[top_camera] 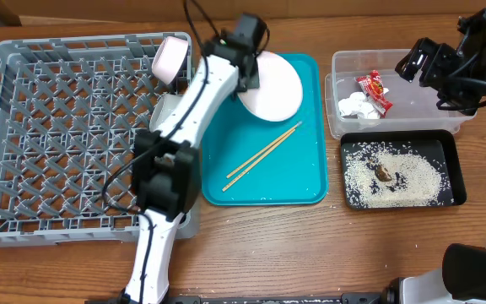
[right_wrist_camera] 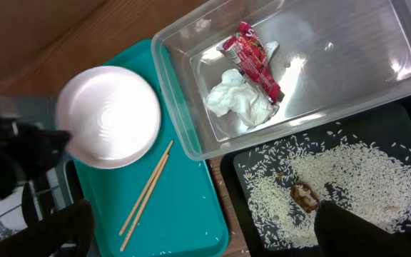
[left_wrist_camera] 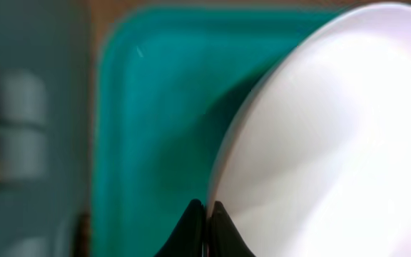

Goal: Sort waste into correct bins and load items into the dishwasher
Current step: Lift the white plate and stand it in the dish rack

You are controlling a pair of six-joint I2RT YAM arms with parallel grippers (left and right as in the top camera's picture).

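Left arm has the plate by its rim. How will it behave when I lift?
The plate looks rigid, so probably no flexing. Its glossy surface may slip, and the left gripper pinches only the edge, so it will likely swing down.

**One camera overhead, two on the wrists**

The overhead camera looks straight down from well above. It takes in the teal tray (top_camera: pixel 298 177) at centre, the grey rack (top_camera: pixel 57 127) to its left, and the clear tub (top_camera: pixel 420 97) and black tray (top_camera: pixel 450 152) to its right. The left wrist camera sits very close over the teal tray, so near that the tray and the plate (left_wrist_camera: pixel 334 143) fill the frame, blurred. The right wrist camera hangs higher, well to the right of the teal tray. It looks down at a slant on the tub, the black tray and much of the teal tray. All three views share the teal tray and the plate.
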